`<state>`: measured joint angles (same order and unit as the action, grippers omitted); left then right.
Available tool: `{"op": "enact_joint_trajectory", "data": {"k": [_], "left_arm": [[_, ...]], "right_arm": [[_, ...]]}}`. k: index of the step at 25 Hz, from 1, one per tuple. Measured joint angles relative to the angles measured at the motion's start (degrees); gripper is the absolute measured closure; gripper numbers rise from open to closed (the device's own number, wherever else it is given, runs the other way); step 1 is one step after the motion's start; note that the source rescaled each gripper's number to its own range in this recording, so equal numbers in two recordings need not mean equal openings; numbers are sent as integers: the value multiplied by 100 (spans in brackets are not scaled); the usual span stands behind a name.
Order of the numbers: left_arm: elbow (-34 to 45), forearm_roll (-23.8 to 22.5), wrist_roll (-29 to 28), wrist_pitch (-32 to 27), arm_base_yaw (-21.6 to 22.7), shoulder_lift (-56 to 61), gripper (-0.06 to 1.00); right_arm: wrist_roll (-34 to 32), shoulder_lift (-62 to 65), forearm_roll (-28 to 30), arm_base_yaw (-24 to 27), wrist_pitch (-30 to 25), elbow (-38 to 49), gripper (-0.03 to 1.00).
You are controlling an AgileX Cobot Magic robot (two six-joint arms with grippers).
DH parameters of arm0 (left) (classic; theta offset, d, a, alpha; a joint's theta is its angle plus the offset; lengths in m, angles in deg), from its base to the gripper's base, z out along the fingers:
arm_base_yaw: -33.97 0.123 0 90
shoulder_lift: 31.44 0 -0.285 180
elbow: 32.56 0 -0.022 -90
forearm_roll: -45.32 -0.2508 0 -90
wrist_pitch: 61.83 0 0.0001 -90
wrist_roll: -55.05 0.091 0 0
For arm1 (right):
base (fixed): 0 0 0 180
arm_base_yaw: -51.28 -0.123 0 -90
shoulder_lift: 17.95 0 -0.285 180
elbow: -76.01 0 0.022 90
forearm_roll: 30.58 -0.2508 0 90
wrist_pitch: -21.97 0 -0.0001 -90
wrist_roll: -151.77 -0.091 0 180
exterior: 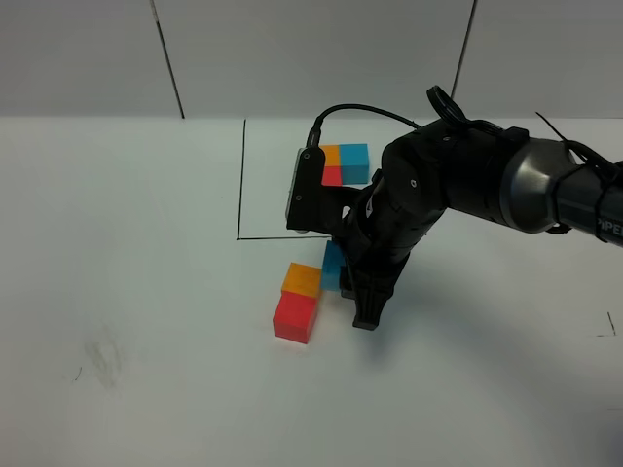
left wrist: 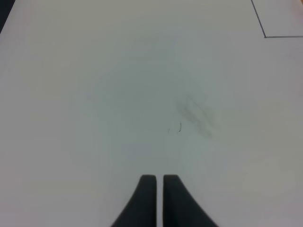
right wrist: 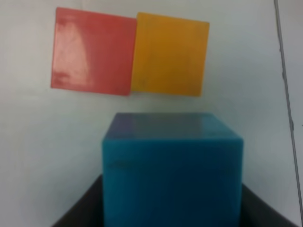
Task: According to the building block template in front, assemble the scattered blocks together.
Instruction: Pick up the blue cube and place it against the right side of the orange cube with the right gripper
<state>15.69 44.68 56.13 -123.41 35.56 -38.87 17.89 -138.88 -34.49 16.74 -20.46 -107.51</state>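
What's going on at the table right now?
The right hand is shut on the blue block, holding it just beside the orange block and red block, which already sit joined together. The template lies behind, inside the black frame. The left hand is shut, hanging over bare table, holding nothing.

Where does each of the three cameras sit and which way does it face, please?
Exterior high: mounted above, facing down at the white table, the framed template, the loose blocks and the right arm.
Left wrist: on the left arm, looking down at bare table past its shut fingers.
Right wrist: on the right arm, looking past the held blue block to the red block and orange block.
Shared: exterior and right wrist both show the three loose blocks.
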Motion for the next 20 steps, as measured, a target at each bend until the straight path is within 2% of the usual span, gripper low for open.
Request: {"op": "enact_joint_trajectory", "data": {"k": [20], "left_arm": [[0,0,0,0,0,0,94]], "right_arm": [[69,-464,25,0,40,-146,46]]}}
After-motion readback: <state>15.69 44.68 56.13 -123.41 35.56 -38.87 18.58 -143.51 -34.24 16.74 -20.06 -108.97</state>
